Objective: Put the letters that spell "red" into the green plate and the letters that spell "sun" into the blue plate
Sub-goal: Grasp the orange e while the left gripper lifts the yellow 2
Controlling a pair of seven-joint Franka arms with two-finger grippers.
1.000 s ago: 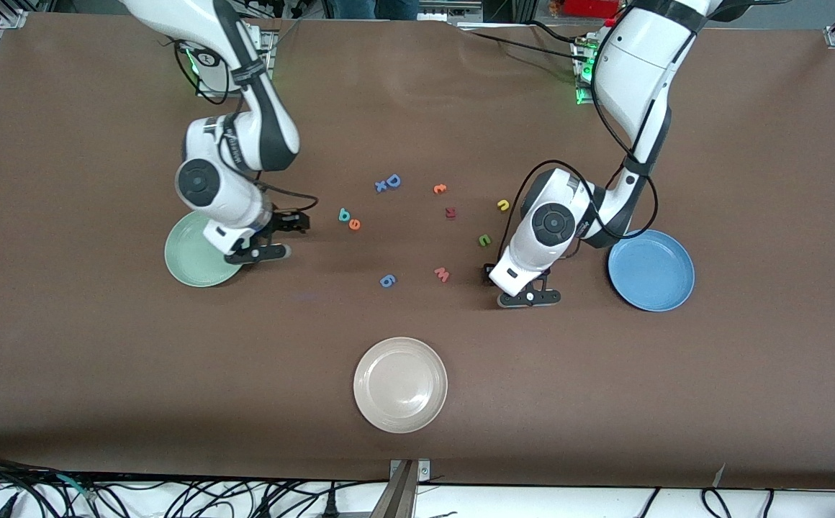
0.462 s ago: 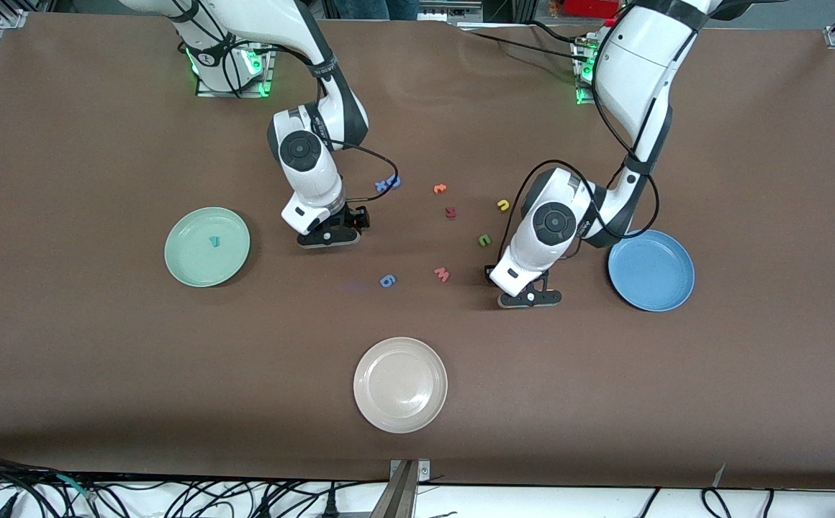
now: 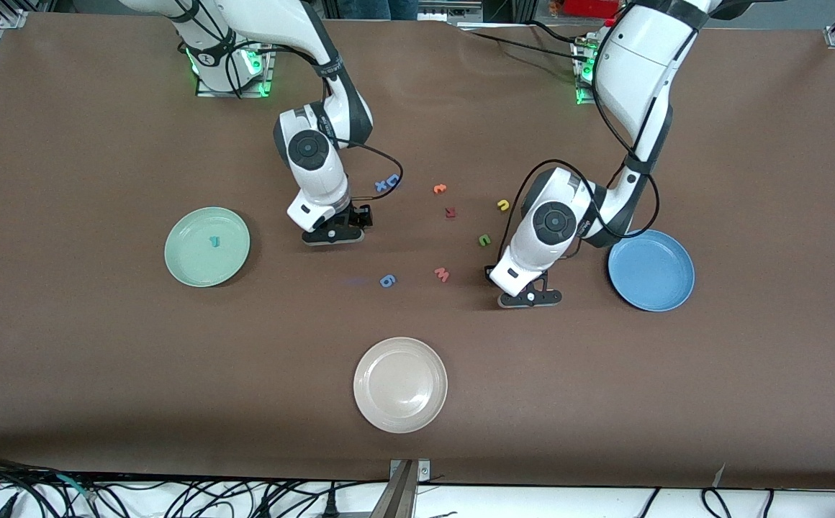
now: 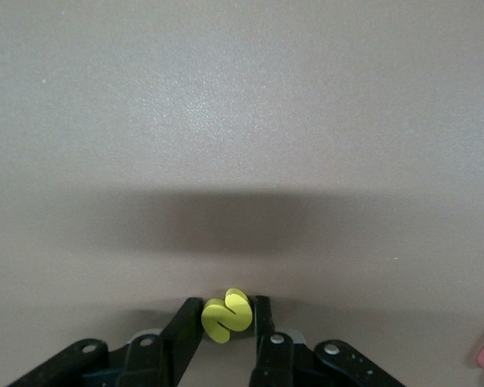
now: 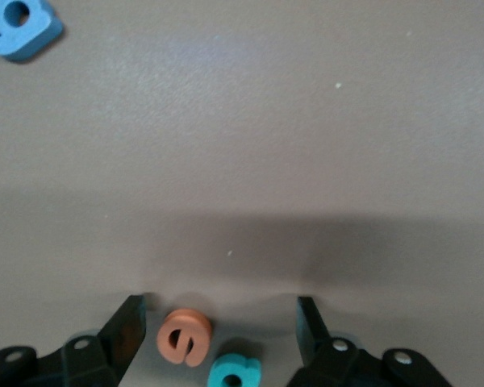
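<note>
Left gripper [image 4: 226, 322] is down at the table, fingers pinched on the yellow "s" [image 4: 226, 314], near the blue plate [image 3: 651, 270] at the left arm's end. Right gripper [image 5: 218, 326] sits low with its fingers spread around the orange "e" [image 5: 184, 337] and the teal "d" [image 5: 234, 372], which lie side by side. A teal "r" [image 3: 212, 241] lies in the green plate [image 3: 186, 270]. The green "u" [image 3: 484, 240] and yellow "n" [image 3: 503, 205] lie on the table.
</note>
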